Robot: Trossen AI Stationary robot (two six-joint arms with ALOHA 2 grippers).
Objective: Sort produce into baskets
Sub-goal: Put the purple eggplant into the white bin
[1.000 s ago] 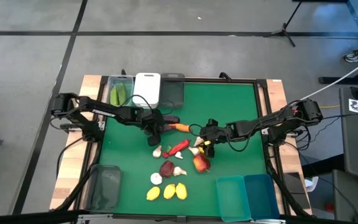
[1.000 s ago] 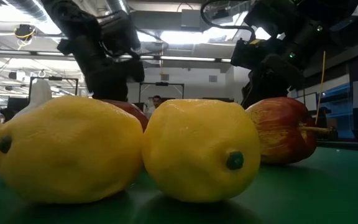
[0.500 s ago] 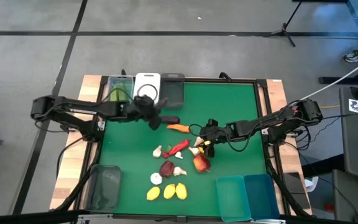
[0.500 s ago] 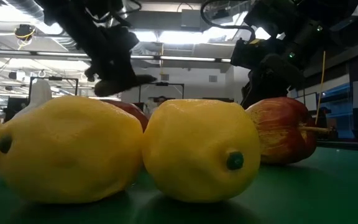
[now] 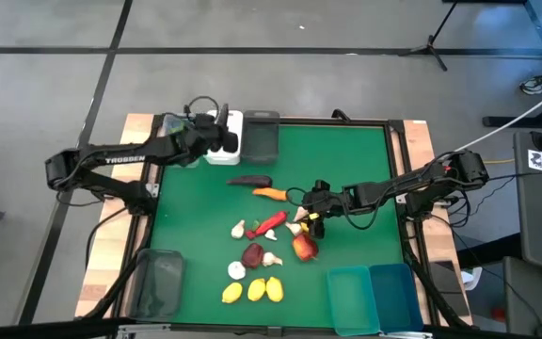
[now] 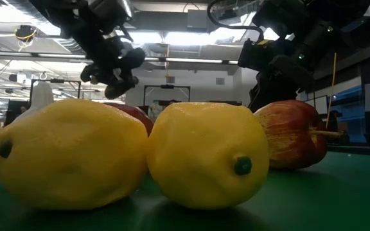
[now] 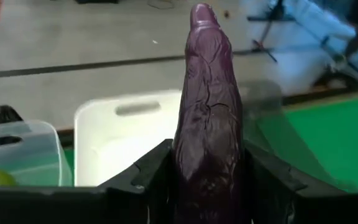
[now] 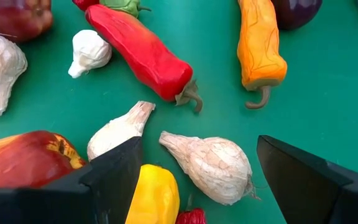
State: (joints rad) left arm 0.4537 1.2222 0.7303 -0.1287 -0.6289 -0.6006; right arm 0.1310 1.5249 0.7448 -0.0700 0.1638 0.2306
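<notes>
The left gripper clamps a purple eggplant above the white basket. The right gripper, jaws spread wide and holding nothing, hovers over a garlic bulb, well apart from that basket.

Left gripper clamped, raised; right gripper wide, low.

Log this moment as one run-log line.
left hand: shut on eggplant, over white bin | right hand: open, low over garlic bulb | second eggplant: on mat
</notes>
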